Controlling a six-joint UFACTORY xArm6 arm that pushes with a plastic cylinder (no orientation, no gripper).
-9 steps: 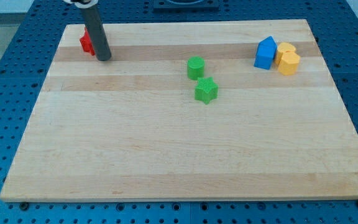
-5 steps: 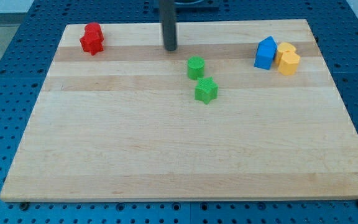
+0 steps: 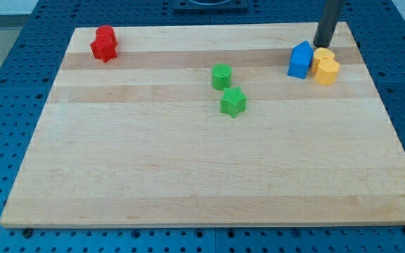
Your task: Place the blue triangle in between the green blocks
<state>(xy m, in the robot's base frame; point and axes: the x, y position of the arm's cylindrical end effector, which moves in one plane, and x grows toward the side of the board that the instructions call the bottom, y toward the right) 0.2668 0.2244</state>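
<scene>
My tip sits near the view's top right corner of the board, with the rod rising out of the top of the frame. There is no claw on this rig — just the bare rod — so it holds nothing and I have no open or closed state to report.

Just below my tip and a little to the view's left is the blue triangle, the task's piece, with a blue cube against its near side. My tip is just beside its upper right corner; I cannot tell whether they touch. Directly below my tip lie two yellow blocks — the upper yellow block nearly under the tip and the lower yellow block just past it. They press against each other, and the upper one is right against the blue blocks' right side.

Well to the view's left of my tip, and lower, are the two green blocks: the green cylinder and, just below and slightly right of it, the green star. A narrow gap separates them. The blue blocks are well apart from both.

Far off to the view's left, near the board's top left corner, sit the red blocks, bunched together.
</scene>
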